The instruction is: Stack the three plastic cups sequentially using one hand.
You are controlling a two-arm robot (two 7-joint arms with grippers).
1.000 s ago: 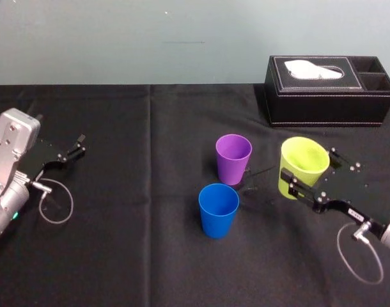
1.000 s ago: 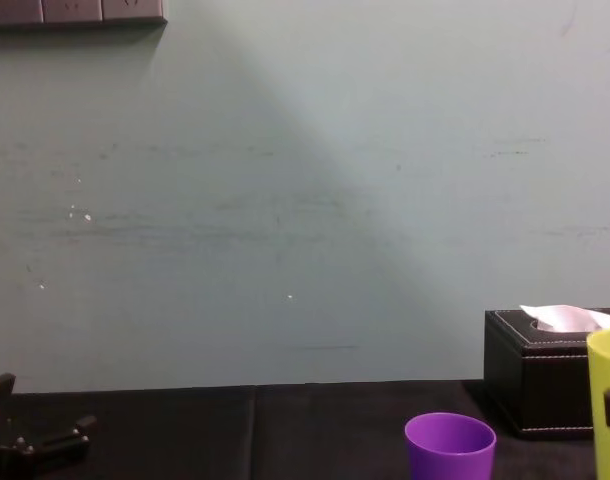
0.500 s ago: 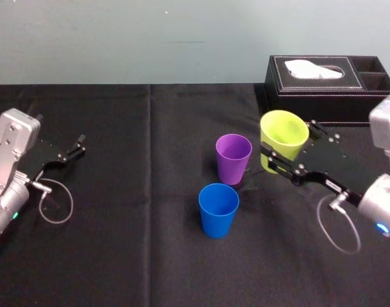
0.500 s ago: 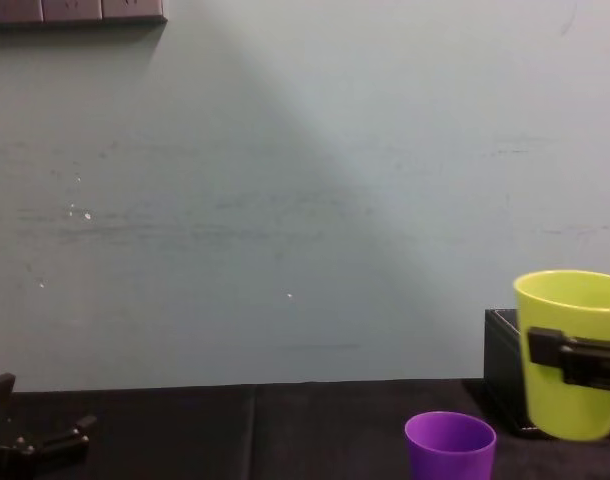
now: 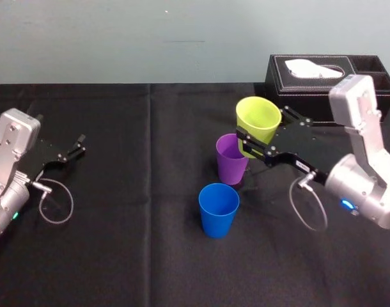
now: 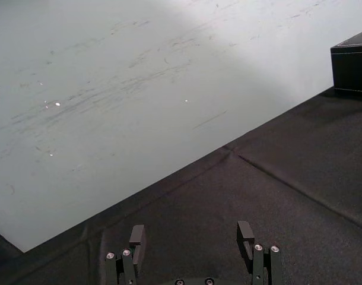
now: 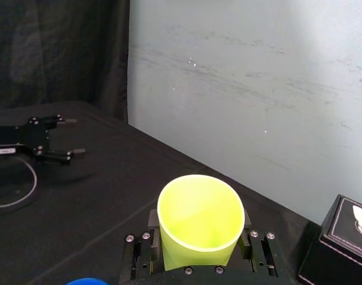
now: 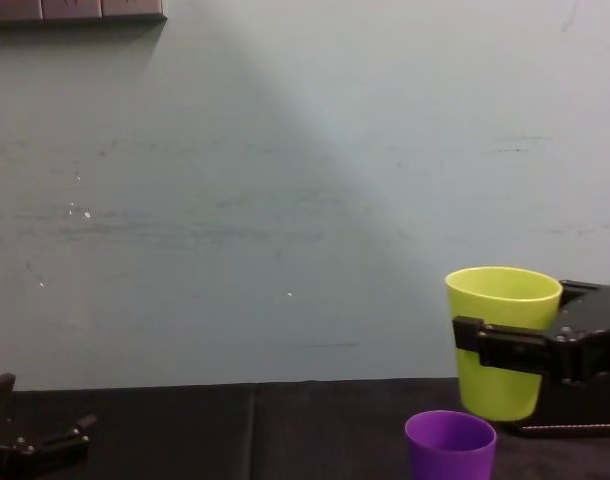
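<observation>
The right gripper [image 5: 264, 135] pinches the green cup [image 5: 257, 120] aloft, just right of the purple cup [image 5: 229, 164]. Lowered off-centre, its base could clip that rim and topple it. The left gripper [image 5: 79, 145] rests spread at the left.

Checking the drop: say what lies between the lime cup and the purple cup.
Nothing: the chest view shows only air between the lime cup, held by the right gripper, and the purple cup; left gripper parked, open.
</observation>
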